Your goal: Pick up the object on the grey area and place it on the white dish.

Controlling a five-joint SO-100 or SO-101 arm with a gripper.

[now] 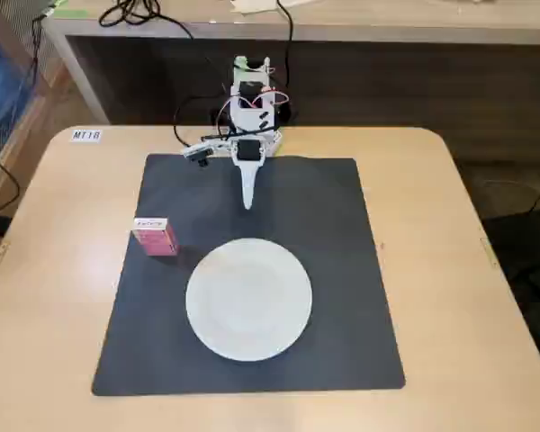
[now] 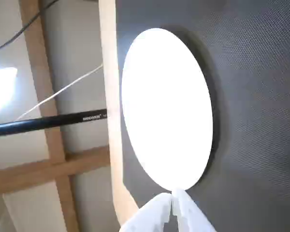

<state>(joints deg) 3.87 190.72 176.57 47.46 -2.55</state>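
Gripper closed, empty, top centre of the mat. Box at the mat's left edge, label too blurred to read. Plate bare; overexposed in wrist view.

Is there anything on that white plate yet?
Empty. The plate shows bare white in both views; the pink box sits apart on the mat.

Soft blur, white dish overexposed

Tan wooden table, shelf behind
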